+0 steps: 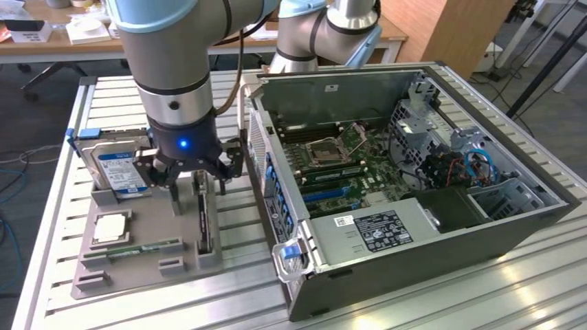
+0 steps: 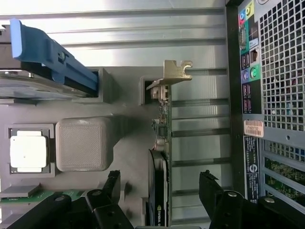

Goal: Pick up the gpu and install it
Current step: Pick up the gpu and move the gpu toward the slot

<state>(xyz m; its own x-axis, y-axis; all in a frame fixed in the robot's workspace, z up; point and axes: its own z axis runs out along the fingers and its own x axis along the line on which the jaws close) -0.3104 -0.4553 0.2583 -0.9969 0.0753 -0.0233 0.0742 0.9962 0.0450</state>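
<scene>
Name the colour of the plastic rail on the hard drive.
The rail is blue, clearest in the wrist view.

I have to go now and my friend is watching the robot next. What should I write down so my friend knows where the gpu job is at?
The gripper is open. Its fingers sit either side of the gpu, with a gap on each side.
The gpu stands on edge in its slot on the grey tray, beside the open computer case.
Done: gripper lined up on the card.
Left: gpu not yet gripped, lifted or installed in the case.
</scene>
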